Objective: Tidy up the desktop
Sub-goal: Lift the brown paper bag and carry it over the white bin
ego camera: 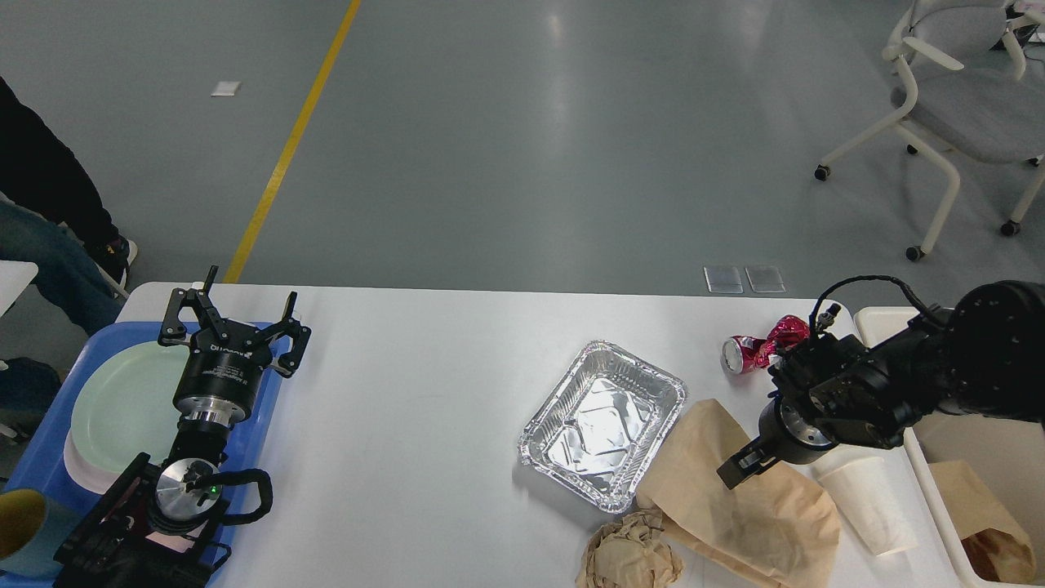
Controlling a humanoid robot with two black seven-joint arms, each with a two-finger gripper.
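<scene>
The white desktop carries an empty foil tray, a crushed red can, a flat brown paper bag, a crumpled paper ball and a white paper cup lying on its side. My right gripper is low over the upper part of the paper bag, pointing down-left. Its fingers look like one dark piece, so its state is unclear. My left gripper stands open and empty above the blue tray's far edge.
A blue tray at the left holds a pale green plate, with a blue-grey cup at its near corner. A cream bin at the right holds a brown bag. A person's legs and a chair stand beyond the table.
</scene>
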